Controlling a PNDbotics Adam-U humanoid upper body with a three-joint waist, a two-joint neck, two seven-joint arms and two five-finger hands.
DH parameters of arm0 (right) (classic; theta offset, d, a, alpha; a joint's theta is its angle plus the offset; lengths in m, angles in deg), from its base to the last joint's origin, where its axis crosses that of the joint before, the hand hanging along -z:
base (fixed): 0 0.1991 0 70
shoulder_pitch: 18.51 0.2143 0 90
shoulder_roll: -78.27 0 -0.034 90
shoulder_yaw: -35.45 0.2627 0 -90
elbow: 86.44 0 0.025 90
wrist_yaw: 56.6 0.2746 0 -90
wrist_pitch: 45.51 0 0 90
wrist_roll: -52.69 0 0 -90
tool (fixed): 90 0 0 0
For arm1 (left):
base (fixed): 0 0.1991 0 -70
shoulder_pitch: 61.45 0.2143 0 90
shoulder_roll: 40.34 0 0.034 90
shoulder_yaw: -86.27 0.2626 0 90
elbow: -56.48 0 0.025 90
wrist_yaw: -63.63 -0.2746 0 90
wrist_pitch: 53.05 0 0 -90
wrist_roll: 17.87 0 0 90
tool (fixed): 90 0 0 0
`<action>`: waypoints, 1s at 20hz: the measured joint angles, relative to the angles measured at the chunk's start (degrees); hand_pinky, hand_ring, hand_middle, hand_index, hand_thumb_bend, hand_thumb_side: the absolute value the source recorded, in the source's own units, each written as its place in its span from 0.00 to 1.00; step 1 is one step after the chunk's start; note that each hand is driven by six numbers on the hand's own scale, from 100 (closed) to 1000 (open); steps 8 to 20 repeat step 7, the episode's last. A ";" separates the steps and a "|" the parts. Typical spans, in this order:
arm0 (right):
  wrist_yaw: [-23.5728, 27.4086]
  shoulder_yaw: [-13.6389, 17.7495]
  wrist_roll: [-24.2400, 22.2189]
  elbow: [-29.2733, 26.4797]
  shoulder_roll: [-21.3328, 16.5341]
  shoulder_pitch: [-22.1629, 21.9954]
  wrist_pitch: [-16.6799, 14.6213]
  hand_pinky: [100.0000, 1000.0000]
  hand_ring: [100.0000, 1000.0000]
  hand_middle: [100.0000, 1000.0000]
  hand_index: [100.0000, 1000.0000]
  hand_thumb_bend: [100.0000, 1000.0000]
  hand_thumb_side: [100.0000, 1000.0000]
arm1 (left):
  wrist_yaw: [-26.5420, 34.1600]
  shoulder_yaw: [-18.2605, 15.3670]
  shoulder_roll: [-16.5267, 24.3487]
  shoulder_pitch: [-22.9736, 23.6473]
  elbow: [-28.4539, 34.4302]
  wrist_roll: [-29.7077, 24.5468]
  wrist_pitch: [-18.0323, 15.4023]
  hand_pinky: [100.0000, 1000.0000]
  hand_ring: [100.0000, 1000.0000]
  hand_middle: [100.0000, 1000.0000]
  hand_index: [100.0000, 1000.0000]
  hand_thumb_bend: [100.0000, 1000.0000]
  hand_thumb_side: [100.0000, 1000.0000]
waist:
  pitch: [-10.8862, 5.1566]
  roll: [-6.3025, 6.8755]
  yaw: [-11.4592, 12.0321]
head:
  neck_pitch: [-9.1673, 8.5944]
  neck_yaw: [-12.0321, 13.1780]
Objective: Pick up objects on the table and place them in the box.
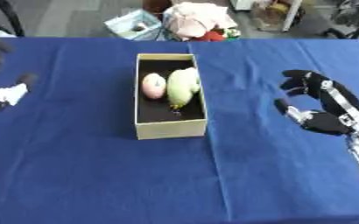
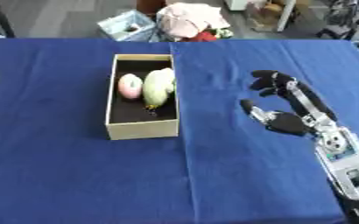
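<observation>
Now, at the far left edge of the frame, the left robot hand (image 1: 0,94) shows only in part, dark with a white patch, high over the blue counter (image 1: 90,166); whether its fingers are apart or together I cannot tell. Centre-left sits the box (image 1: 171,129), open-topped, long side running up the frame. Inside, in its upper half, lie a pink round thing (image 1: 153,85) and a pale green long thing (image 1: 182,87), side by side and touching, so both objects look already delivered. To the right, well apart from the box, the right robot hand (image 2: 278,105) hangs above bare cloth, fingers curled, thumb apart, holding nothing. No loose object shows on the counter, so the job seems near done.
</observation>
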 measured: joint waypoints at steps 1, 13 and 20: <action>0.00 0.00 0.02 0.00 0.00 -0.01 0.01 0.70 0.74 0.61 0.85 0.28 0.40 | 0.09 0.00 -0.01 0.20 0.00 0.03 -0.09 0.51 0.33 0.35 0.58 0.37 0.00 | -0.02 0.00 0.01 | 0.00 -0.06; 0.00 0.01 0.15 0.00 0.00 -0.08 -0.07 0.70 0.74 0.61 0.85 0.27 0.41 | 0.10 -0.15 -0.77 1.25 -0.21 0.40 -0.85 0.50 0.28 0.29 0.54 0.01 0.00 | -0.05 -0.03 0.13 | 0.00 -0.20; 0.00 0.01 0.15 0.00 0.00 -0.08 -0.07 0.70 0.74 0.61 0.85 0.27 0.41 | 0.10 -0.15 -0.77 1.25 -0.21 0.40 -0.85 0.50 0.28 0.29 0.54 0.01 0.00 | -0.05 -0.03 0.13 | 0.00 -0.20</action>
